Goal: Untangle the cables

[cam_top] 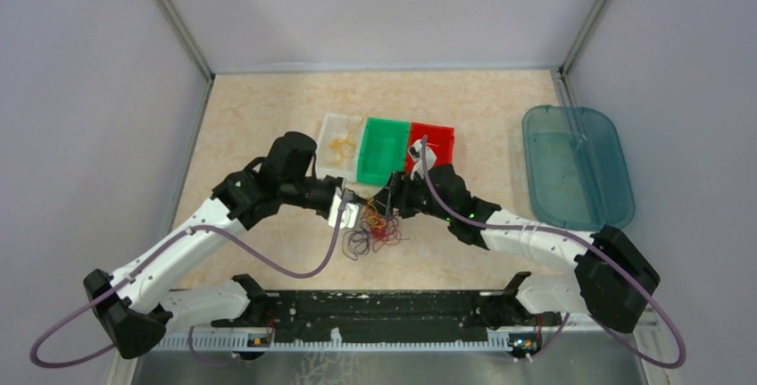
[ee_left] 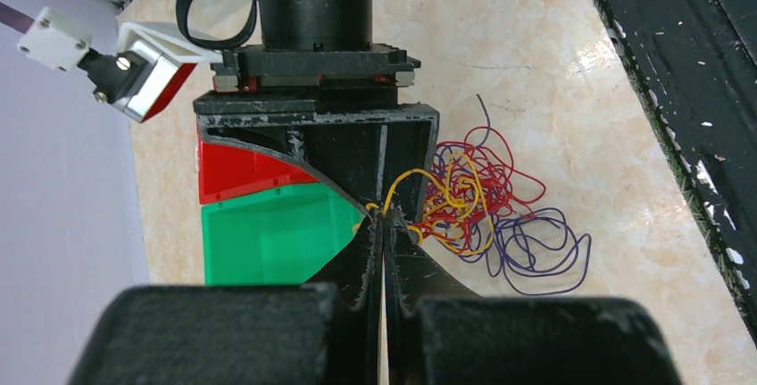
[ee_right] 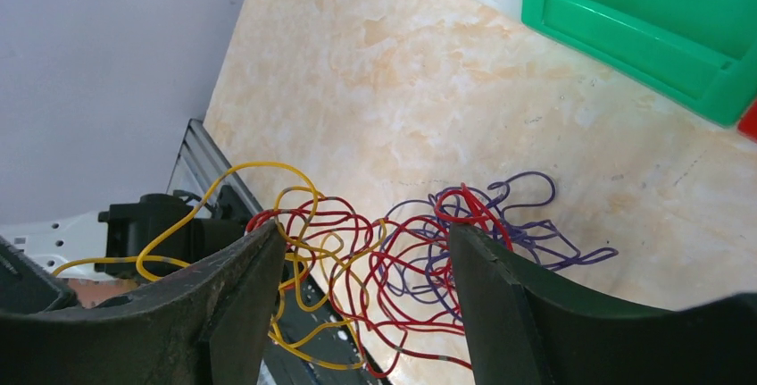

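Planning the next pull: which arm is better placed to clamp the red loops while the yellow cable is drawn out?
Likely right. The right pincer is open astride the red cables; the left pincer is shut on the yellow cable.

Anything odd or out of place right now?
The thin red, yellow and purple cables lie knotted in one clump on the beige table; the shut left tool pinches a yellow strand. Nothing spilled or damaged.
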Motion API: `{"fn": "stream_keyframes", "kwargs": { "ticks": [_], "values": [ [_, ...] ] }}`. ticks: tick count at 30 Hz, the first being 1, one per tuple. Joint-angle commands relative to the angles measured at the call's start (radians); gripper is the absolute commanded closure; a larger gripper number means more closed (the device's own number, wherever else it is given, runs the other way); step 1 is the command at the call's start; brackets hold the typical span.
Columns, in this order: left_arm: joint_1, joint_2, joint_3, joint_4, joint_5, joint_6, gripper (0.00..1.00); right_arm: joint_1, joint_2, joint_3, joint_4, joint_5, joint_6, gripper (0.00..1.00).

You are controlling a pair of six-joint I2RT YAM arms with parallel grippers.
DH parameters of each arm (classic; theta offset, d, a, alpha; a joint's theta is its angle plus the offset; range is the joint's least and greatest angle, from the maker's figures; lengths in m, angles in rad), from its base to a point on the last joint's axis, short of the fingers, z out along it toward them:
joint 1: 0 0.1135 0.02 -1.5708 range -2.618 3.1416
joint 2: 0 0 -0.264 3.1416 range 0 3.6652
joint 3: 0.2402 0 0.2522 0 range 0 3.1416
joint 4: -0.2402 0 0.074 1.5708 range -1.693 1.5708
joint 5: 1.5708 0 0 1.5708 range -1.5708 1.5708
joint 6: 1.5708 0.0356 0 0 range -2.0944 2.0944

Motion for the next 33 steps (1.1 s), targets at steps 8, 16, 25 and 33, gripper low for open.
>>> {"fn": "stream_keyframes", "kwargs": {
  "ticks": [8,16,25,33],
  "values": [
    [-0.012,-0.048,0.004,0.033,0.03,0.111,1.0,0.031,-0.033,0.028,0.113,-0.006,-0.01,0.28],
    [-0.012,-0.09,-0.038,0.07,0.002,0.236,1.0,0.029,-0.237,-0.067,-0.098,0.052,-0.039,0.27],
    [-0.016,-0.082,-0.019,0.074,0.023,0.249,1.0,0.02,-0.369,-0.038,-0.269,0.058,-0.092,0.27],
    [-0.025,-0.075,0.0,0.082,0.046,0.245,1.0,0.011,-0.305,0.023,-0.181,0.08,-0.101,0.27]
  ]
}}
